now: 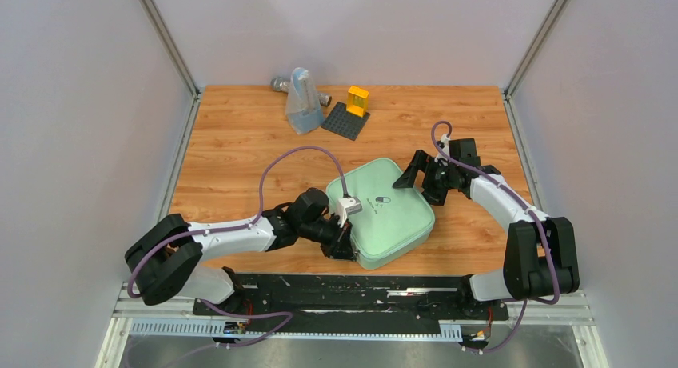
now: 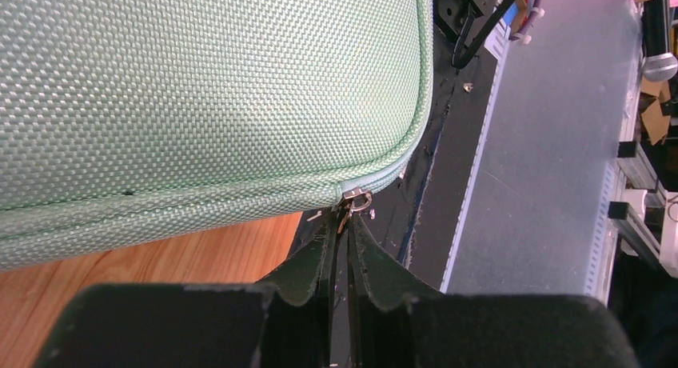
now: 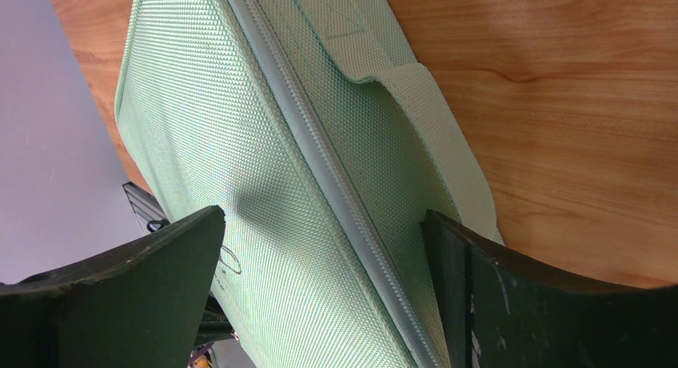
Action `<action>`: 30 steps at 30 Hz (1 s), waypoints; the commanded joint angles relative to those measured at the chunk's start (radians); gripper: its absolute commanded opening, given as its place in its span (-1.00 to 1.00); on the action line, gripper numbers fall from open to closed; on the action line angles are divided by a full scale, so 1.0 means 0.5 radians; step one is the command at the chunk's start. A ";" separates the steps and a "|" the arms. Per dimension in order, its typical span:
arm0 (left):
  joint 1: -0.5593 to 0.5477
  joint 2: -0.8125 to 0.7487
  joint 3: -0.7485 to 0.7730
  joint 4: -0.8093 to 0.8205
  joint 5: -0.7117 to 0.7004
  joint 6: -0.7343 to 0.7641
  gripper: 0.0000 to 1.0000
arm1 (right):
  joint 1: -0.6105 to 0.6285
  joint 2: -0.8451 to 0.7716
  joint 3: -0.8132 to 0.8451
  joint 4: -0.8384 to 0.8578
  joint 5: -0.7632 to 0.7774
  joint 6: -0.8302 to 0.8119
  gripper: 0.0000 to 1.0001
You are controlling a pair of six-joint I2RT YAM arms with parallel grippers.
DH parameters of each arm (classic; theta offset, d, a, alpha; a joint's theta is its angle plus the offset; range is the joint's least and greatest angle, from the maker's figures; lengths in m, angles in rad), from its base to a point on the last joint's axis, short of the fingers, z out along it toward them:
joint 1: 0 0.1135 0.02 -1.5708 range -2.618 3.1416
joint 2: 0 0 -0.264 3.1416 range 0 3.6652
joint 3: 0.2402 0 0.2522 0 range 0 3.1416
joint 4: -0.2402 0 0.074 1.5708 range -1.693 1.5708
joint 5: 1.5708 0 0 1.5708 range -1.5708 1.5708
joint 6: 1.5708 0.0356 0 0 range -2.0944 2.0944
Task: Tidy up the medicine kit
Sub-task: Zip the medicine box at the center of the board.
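Lying on the tabletop (image 1: 240,160) — medicine kit (image 1: 389,216): I see the mint-green woven case flat and zipped, in the near middle, its near corner just beside the table's front edge.
Left gripper (image 2: 340,240): at the kit's near-left corner, fingers pressed almost together on the small metal zipper pull (image 2: 354,204), which sits right where the zip rounds that corner.
Right gripper (image 1: 422,182): spread wide at the kit's far-right side — from my wrist feed one finger sits over the lid and the other over the side wall, and I cannot tell if either touches.
Zip (image 3: 320,152): runs closed between those two fingers.
Handle strap (image 3: 432,136): bows out from the side wall, beside the zip.
Far edge: a dark grey baseplate (image 1: 342,124) with a yellow block (image 1: 357,100) standing on it, and just left of it a translucent bluish pouch (image 1: 302,104), all well apart from the kit.
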 commanded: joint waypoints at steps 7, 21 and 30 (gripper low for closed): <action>-0.010 -0.064 0.041 0.105 -0.131 -0.030 -0.59 | 0.017 -0.020 -0.026 -0.043 -0.091 0.031 0.94; -0.065 -0.129 -0.050 0.180 -0.285 -0.079 -0.77 | 0.015 -0.018 -0.026 -0.043 -0.097 0.034 0.94; -0.064 -0.135 -0.053 0.164 -0.306 -0.075 -0.72 | 0.016 -0.015 -0.026 -0.046 -0.094 0.034 0.94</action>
